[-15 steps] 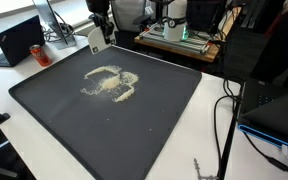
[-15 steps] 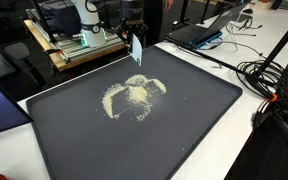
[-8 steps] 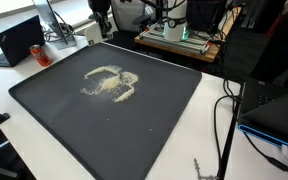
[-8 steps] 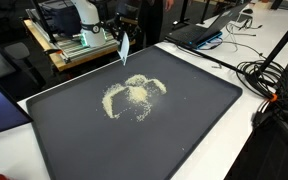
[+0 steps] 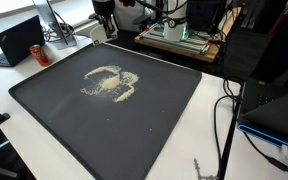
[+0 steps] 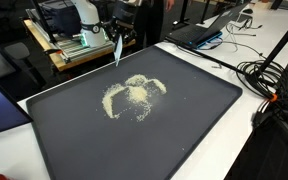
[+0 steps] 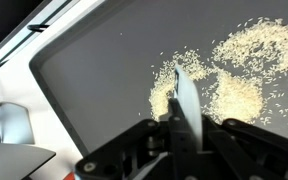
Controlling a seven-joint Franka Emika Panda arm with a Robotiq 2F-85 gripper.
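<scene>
A pile of pale grains (image 5: 111, 83) (image 6: 134, 95) lies spread on a big black mat (image 5: 134, 130) (image 6: 164, 140). My gripper (image 5: 104, 20) (image 6: 119, 37) hangs over the mat's far edge, just above it and short of the grains. It is shut on a thin white scraper card (image 6: 117, 53), which points down and shows almost edge-on. In the wrist view the card (image 7: 187, 103) sticks out from between the black fingers (image 7: 144, 140), with the grains (image 7: 246, 65) beyond its tip and the mat (image 7: 94, 80) beneath.
The mat covers a white table (image 5: 214, 130). A black laptop (image 5: 19, 40) (image 6: 199, 33) sits beyond one corner. A wooden bench with equipment (image 5: 179, 35) (image 6: 79, 45) stands behind the arm. Cables (image 6: 269, 80) (image 5: 224, 120) trail along one side.
The gripper has carried the card sideways along the mat's far edge and turned it, so the card now looks narrower. The grains have not moved.
</scene>
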